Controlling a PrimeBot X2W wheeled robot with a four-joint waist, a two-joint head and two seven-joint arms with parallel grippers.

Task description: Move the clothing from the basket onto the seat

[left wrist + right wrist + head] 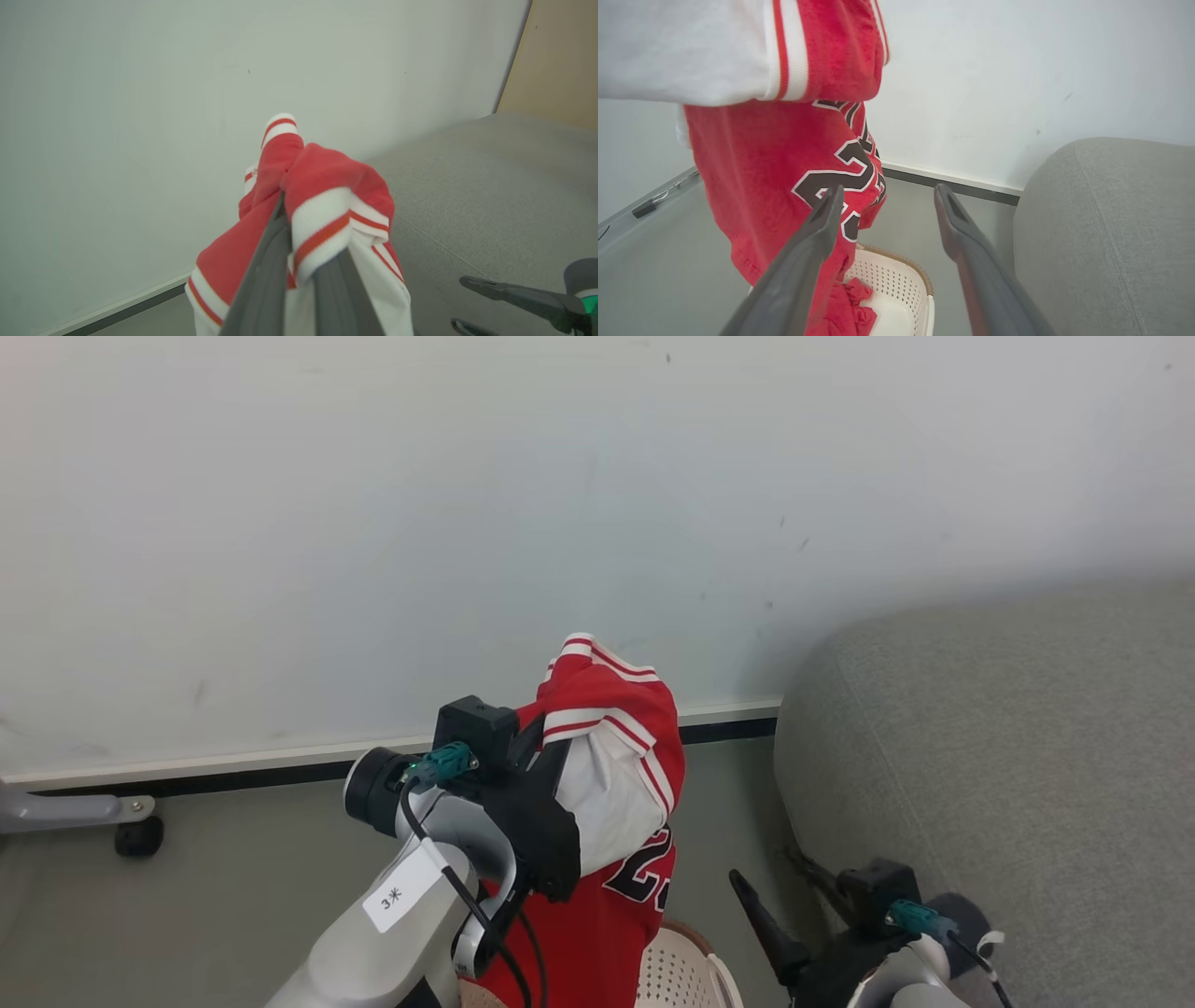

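My left gripper (pixel 299 242) is clamped on the clothing (pixel 607 775), a light, limp jersey dangling above the basket (pixel 896 284) at six o'clock, while my right gripper (pixel 888 189) gapes empty beside the seat (pixel 1008 756) at four o'clock, and the slack hem looks best for a second hold.

Probably a home, grey sofa (pixel 1027 756), laundry basket (pixel 896 275)

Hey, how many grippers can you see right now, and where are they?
2. The left gripper is up high before the wall, shut on the red clothing; the right gripper is lower, open, between that clothing and the grey sofa. None looks hidden.
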